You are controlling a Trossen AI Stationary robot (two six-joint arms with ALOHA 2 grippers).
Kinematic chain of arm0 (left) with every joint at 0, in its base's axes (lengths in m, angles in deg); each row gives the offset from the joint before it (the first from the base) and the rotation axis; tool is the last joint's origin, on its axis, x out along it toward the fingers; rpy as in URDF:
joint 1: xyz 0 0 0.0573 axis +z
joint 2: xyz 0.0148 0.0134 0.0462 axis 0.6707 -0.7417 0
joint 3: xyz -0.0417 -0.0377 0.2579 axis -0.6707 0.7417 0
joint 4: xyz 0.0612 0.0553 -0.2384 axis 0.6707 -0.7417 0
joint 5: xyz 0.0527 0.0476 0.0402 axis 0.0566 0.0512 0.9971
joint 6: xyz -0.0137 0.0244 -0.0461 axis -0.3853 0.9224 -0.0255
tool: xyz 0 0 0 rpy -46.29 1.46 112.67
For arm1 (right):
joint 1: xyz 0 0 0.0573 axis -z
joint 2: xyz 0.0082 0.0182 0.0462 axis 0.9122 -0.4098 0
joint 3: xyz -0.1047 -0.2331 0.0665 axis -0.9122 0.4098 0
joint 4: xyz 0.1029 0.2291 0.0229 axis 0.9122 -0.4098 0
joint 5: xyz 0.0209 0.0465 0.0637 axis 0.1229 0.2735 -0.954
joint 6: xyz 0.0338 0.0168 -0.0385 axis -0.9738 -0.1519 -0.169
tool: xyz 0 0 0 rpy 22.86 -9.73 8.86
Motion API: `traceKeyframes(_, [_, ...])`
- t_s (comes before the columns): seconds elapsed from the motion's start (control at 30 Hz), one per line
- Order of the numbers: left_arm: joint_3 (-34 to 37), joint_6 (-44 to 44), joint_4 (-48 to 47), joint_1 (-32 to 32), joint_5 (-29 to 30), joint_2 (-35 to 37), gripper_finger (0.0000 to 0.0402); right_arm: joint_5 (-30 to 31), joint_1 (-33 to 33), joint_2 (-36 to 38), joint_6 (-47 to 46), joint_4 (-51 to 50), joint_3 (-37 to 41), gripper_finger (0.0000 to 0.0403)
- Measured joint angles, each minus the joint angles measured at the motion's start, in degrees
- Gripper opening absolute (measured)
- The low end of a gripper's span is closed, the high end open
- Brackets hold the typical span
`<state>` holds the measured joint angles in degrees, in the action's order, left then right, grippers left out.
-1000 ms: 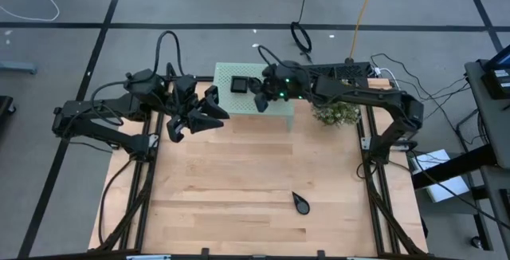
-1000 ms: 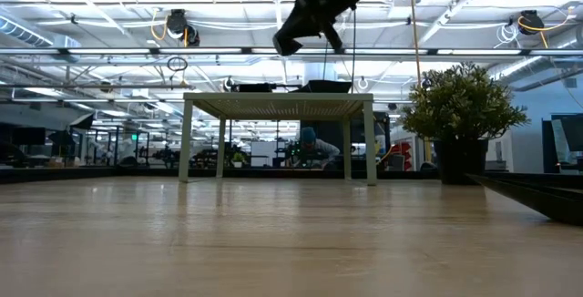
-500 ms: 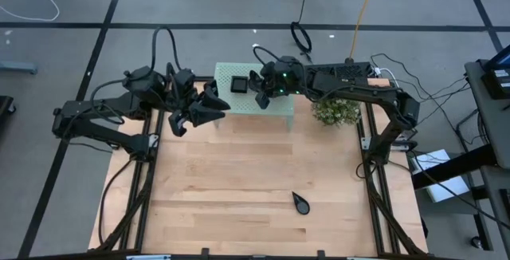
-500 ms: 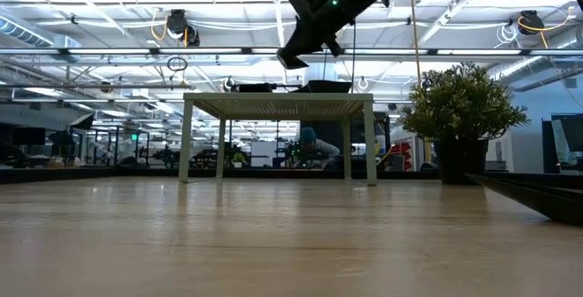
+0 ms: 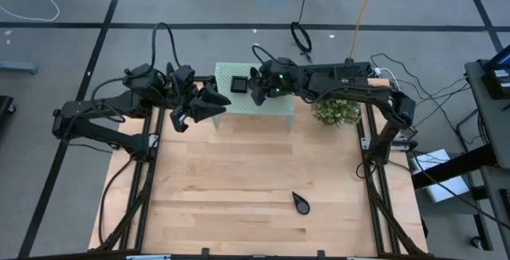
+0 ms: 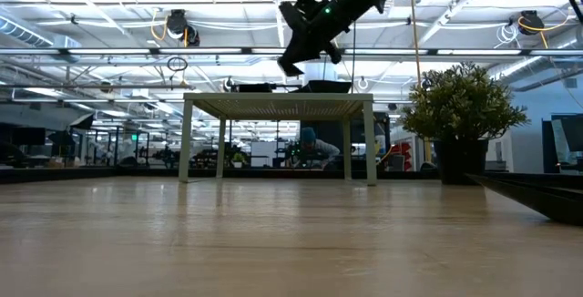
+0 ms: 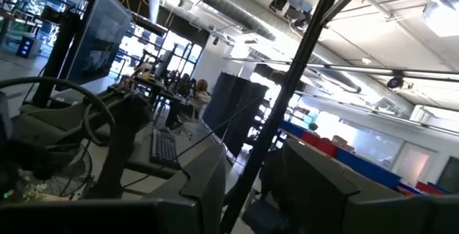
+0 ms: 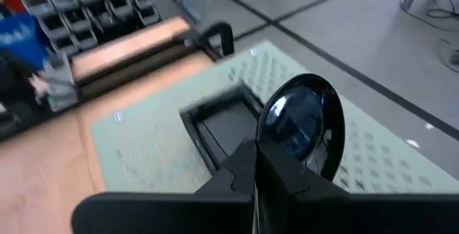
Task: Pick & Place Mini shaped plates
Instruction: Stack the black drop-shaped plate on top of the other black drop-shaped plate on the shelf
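Right tool (image 8: 256,164), clenched on a teardrop plate (image 8: 301,123), hung over the stand (image 5: 275,104) bearing one square plate (image 5: 239,84); another teardrop plate (image 5: 301,203) remained on the bench (image 5: 239,180)

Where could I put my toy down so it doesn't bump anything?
The wooden table is bare almost everywhere; only a teardrop plate lies near its front. It is crowded at the back: the green stand holds a square plate, the right gripper carries a teardrop plate above it, the left gripper hovers beside it, and the plant flanks it.
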<state>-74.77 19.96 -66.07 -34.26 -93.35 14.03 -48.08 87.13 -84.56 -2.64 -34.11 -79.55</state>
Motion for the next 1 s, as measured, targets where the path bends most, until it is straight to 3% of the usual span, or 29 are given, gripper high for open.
traceKeyframes(0.63, [0.0, 0.2, -0.2, 0.0, -0.6, 0.0, 0.0145, 1.6, -0.4, -1.3, 1.8, -2.1, 0.0, 0.0000])
traceKeyframes(1.0, [0.0, 0.2, -0.2, 0.0, -0.6, 0.0, 0.0145, 1.6, -0.3, -1.3, 1.9, -1.9, 0.0, 0.0031])
